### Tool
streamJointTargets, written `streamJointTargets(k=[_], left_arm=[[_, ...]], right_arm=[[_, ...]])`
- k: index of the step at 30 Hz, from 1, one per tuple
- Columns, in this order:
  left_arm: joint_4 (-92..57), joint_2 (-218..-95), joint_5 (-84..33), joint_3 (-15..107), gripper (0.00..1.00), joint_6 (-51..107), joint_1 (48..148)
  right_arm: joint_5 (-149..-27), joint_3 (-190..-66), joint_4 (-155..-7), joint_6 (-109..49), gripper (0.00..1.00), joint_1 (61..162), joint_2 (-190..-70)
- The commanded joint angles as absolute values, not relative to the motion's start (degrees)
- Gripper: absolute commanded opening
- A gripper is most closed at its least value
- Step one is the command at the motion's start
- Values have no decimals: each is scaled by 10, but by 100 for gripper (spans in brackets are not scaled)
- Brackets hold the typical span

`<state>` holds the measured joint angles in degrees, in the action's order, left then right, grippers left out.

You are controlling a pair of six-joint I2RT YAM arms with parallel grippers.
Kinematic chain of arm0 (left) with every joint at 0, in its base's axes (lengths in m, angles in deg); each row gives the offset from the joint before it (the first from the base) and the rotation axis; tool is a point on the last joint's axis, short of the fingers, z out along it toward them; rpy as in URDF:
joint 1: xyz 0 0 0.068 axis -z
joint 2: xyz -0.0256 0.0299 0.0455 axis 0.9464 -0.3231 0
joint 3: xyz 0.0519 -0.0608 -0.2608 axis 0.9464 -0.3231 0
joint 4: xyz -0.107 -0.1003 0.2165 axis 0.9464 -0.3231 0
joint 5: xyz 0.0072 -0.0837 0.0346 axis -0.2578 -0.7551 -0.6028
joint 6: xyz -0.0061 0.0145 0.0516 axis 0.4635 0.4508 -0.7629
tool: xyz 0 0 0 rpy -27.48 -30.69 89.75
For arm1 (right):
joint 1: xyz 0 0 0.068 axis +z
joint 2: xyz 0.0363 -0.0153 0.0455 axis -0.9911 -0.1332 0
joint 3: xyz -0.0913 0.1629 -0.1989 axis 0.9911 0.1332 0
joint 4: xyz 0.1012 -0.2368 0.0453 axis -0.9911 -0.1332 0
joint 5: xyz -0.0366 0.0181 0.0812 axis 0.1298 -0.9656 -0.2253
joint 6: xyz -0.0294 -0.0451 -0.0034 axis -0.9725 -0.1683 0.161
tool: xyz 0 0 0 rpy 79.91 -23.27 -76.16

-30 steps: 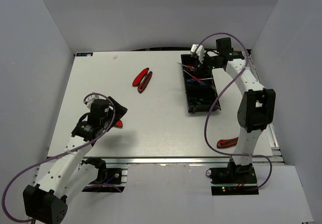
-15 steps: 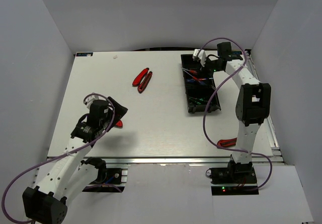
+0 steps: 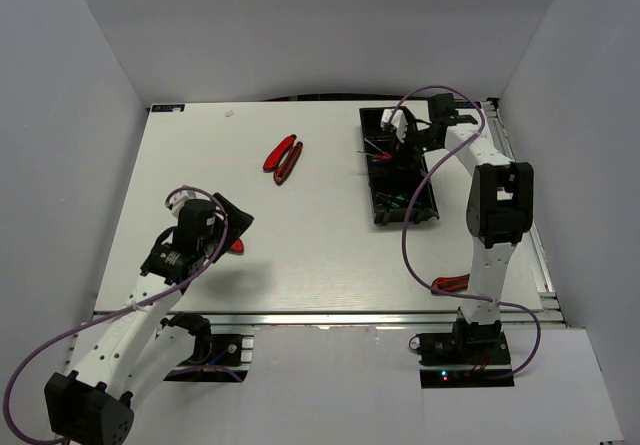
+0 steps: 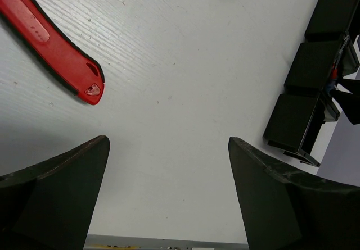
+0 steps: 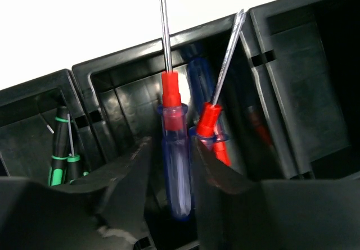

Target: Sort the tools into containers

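Blue-handled screwdriver (image 5: 174, 177) stands shaft-up in the black tray's (image 5: 129, 62) middle compartment, sorted beside a second screwdriver (image 5: 211, 129). The right pincer (image 5: 171, 149) flanks it, hold uncertain. The left pincer (image 4: 169, 149), far from the tray, gapes empty.

Looking down on a table (image 3: 300, 255) carrying a three-compartment tray (image 3: 430, 212) at its far right, running far to near. Finding one screwdriver (image 5: 174, 149) leaning just beside a second screwdriver (image 5: 211, 123) in the middle compartment, shafts poking past the rim, and thin screwdrivers lying in the near one. Spotting two utility knives lying far-centre, well left of the tray; a handled tool (image 3: 452, 285) lying near-right, by the right arm (image 3: 495, 235); a tool handle (image 4: 45, 42) lying near-left, just beside the left gripper (image 4: 169, 143).
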<state>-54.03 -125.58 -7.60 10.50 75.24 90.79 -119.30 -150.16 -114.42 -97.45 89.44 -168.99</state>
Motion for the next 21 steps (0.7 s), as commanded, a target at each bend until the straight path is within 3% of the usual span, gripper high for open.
streamJointTargets(k=[1,14,21], left_arm=[[-539,-1252,-77,105,98,753,909],[-541,-1252,-74,105,98,751,910],[-551,-1276,-68,123,98,735,909]], right_arm=[[-1205,-1492,-1136,-981,43,890,-1677],[-1216,-1512,-1153,-972,47,889,-1667],[-1272,-1556,-1286,-1008,53,906,-1632]])
